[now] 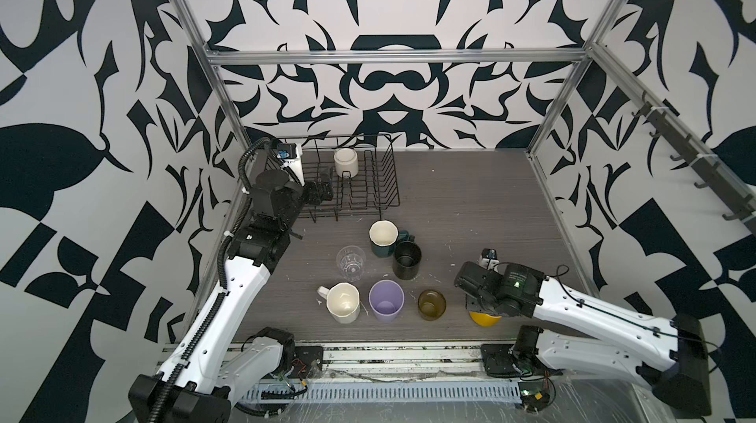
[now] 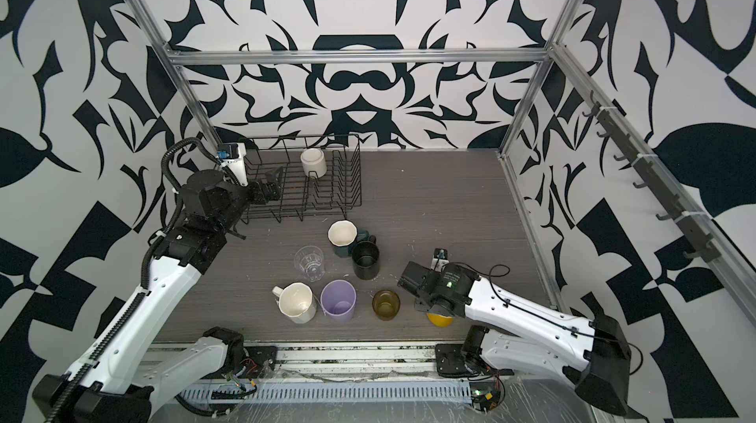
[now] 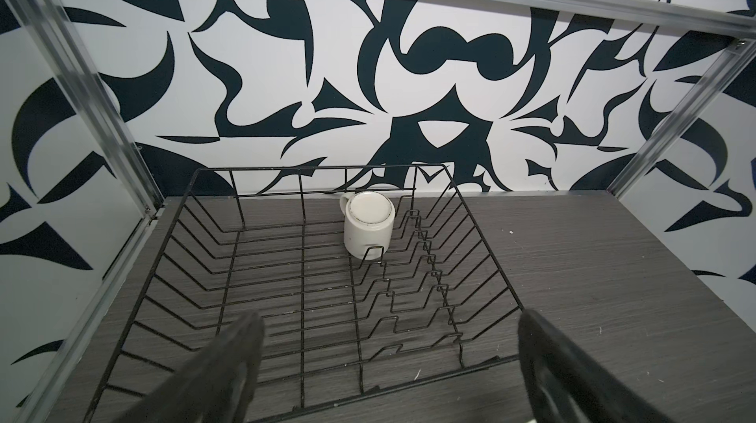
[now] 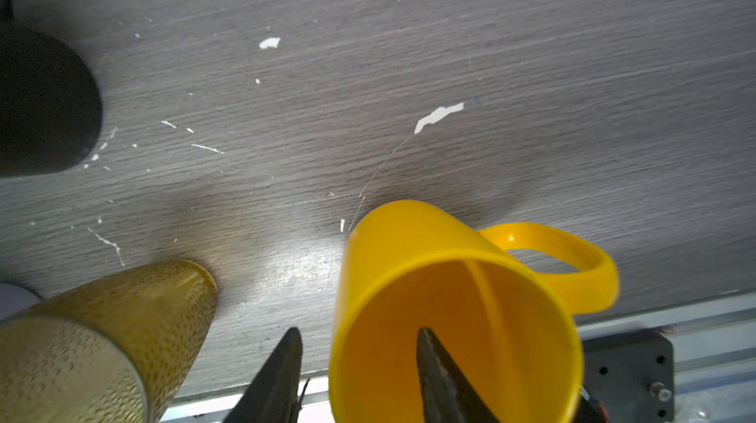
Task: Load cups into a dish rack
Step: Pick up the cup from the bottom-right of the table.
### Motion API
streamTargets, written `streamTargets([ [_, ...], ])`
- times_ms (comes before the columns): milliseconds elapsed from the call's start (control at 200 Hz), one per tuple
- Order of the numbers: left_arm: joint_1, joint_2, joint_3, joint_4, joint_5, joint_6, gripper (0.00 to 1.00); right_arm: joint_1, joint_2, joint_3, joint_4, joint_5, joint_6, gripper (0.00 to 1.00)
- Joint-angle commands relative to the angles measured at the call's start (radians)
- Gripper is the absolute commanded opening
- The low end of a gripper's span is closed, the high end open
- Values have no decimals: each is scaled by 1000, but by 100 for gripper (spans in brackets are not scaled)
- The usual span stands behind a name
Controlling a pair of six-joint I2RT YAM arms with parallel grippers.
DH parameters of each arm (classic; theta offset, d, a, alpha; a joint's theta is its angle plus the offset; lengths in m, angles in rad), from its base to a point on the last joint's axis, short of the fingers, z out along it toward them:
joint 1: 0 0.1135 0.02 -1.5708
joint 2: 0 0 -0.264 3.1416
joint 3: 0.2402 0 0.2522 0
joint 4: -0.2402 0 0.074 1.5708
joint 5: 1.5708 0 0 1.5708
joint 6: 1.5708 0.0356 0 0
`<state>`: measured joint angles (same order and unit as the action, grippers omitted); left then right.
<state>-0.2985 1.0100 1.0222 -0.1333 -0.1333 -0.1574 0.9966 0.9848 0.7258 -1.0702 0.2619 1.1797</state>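
The black wire dish rack (image 1: 394,179) (image 3: 319,169) stands at the back left, with a white mug (image 1: 346,162) (image 3: 369,223) upside down in it. My left gripper (image 1: 325,183) (image 3: 388,318) hovers wide open over the rack's near left part, holding nothing. My right gripper (image 4: 359,331) is open astride the rim of the yellow mug (image 4: 409,245) (image 1: 484,318) at the table's front edge. One finger is inside the mug and one outside, with a gap to the wall on both sides. In both top views the wrist hides these fingers.
Loose cups stand mid-table: dark-green faceted mug (image 1: 383,239), black mug (image 1: 407,260), clear glass (image 1: 351,263), cream faceted mug (image 1: 343,302), lilac tumbler (image 1: 386,301) and amber glass (image 1: 432,304) (image 4: 102,331), the last close beside the yellow mug. Metal frame posts edge the table.
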Motion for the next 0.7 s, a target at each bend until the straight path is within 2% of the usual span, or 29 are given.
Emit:
streamTargets([
  [0,3,-14,-7,14,13,-3,99,4,2,-19,64,-3,23,45],
  [85,4,-16,-5,11,18,-6,99,4,0,-33,88,-4,22,41],
  [320,3,-20,-3,6,20,-14,99,3,37,-23,92,48,-19,21],
  [510,4,-27,-3,10,20,-18,99,-4,75,15,60,112,-69,0],
  [695,2,-27,-7,27,16,-27,99,-71,81,88,39,165,-172,0],
])
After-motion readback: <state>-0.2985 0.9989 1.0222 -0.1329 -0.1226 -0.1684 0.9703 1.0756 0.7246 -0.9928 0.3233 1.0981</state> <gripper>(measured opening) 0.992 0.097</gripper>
